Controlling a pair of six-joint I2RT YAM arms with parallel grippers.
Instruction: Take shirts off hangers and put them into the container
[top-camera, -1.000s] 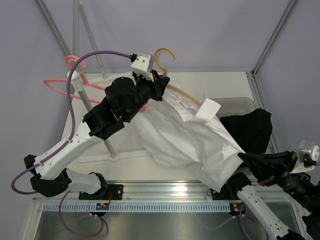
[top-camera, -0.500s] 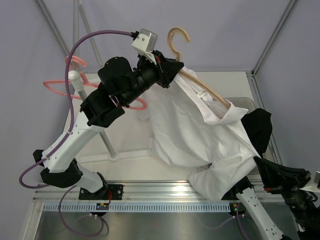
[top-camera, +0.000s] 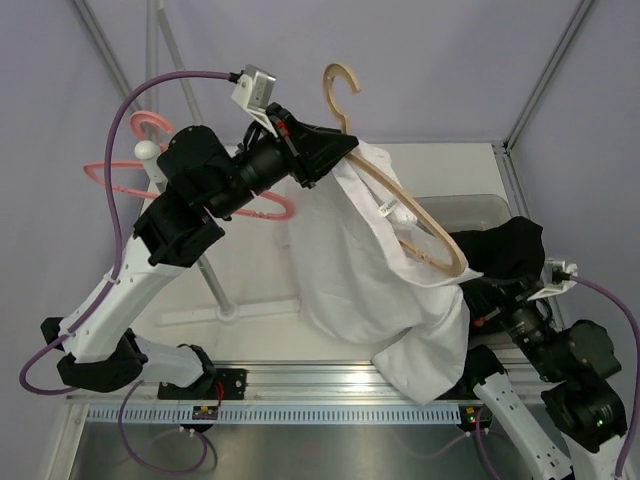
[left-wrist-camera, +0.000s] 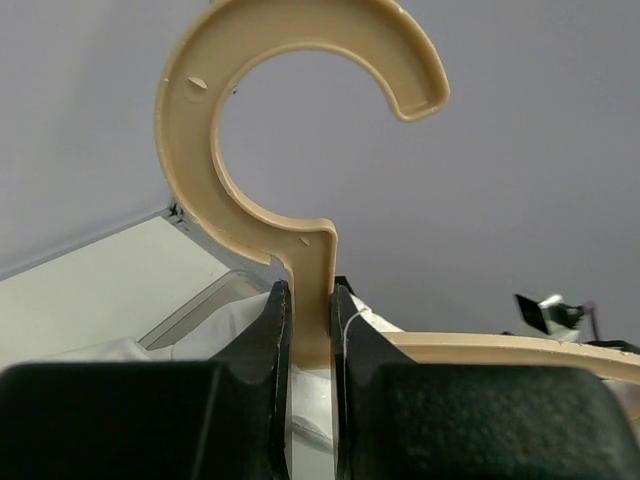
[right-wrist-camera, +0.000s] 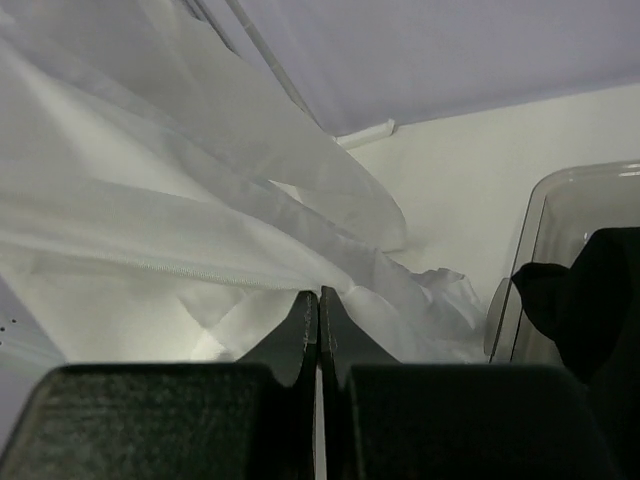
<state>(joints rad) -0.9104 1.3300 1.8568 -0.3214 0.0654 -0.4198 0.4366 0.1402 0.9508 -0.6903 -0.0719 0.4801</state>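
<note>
My left gripper (top-camera: 335, 150) (left-wrist-camera: 308, 292) is shut on the neck of the pale tan hanger (top-camera: 400, 205) (left-wrist-camera: 200, 150), holding it up in the air with the hook on top. The white shirt (top-camera: 360, 270) (right-wrist-camera: 150, 220) hangs from it. The hanger's right arm is bare and lies outside the cloth. My right gripper (top-camera: 470, 297) (right-wrist-camera: 319, 292) is shut on a fold of the white shirt at its lower right. The black shirt (top-camera: 505, 250) (right-wrist-camera: 590, 290) lies over the container (top-camera: 470, 207) (right-wrist-camera: 540, 215). The pink hanger (top-camera: 130, 170) hangs on the rack.
A grey rack pole with a white knob (top-camera: 148, 150) stands at the left, its base on the table behind my left arm. Frame posts (top-camera: 545, 90) rise at the table's back corners. An aluminium rail (top-camera: 340, 378) runs along the near edge.
My left arm has lifted the tan hanger and tilted it, and more of the hanger now shows outside the shirt. My right arm has come back in toward the table with the shirt.
</note>
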